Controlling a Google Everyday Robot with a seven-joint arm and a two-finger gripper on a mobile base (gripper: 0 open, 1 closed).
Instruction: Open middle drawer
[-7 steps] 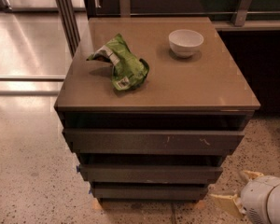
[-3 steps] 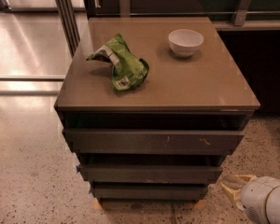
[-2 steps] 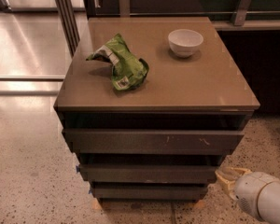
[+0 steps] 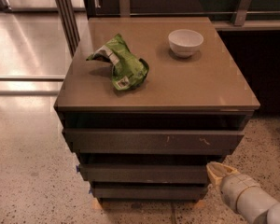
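The middle drawer (image 4: 144, 173) is a plain dark grey-brown front, second of three stacked under the tabletop, and it looks closed. Above it is the wider top front (image 4: 154, 141) with pale scratches, below it the narrowest front (image 4: 147, 191). My gripper (image 4: 214, 171) comes in from the lower right on a white arm (image 4: 249, 200). Its cream tip is at the right end of the middle drawer front, touching or nearly touching it.
On the brown tabletop (image 4: 196, 85) lie a crumpled green snack bag (image 4: 122, 64) and a white bowl (image 4: 185, 42). Metal posts (image 4: 65, 13) stand at the back left. A dark cabinet (image 4: 266, 64) is at the right. Speckled floor (image 4: 28, 171) surrounds the unit.
My gripper has moved left and down from the lower right corner until its tip reaches the right end of the middle drawer front. The drawers have not moved.
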